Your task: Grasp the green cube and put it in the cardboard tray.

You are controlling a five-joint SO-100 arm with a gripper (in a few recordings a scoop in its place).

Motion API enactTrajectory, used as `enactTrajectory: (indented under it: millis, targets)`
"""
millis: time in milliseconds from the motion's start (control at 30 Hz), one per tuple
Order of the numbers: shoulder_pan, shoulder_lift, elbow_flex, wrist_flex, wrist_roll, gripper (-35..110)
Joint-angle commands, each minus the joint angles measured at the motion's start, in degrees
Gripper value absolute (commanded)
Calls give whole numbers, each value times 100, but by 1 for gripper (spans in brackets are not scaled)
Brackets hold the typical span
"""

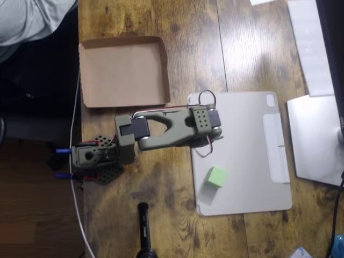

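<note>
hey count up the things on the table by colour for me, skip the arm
Green: 1, the cube
Brown: 1, the tray
Grey: 1, the tablet cover
Black: 1, a cylinder at the bottom edge
Total: 4, plus more things on the right side

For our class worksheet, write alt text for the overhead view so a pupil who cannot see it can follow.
A small lime-green foam cube lies on a grey tablet cover on a wooden table. An olive-green robot arm stretches between the cube and an empty brown cardboard tray.
</note>
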Motion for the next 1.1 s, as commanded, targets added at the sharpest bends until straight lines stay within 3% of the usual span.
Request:
enactTrajectory:
  millis: [0,267,600,900,1067]
  targets:
    - [-18,308,-132,141,-44,10]
    - [-141,-149,-1125,53,-158,13]
    - [1661,-2312,-4359,114,-237,13]
    - [2892,-826,-3173,-598,-448,13]
    - [2742,-589,-2856,-896,-404,12]
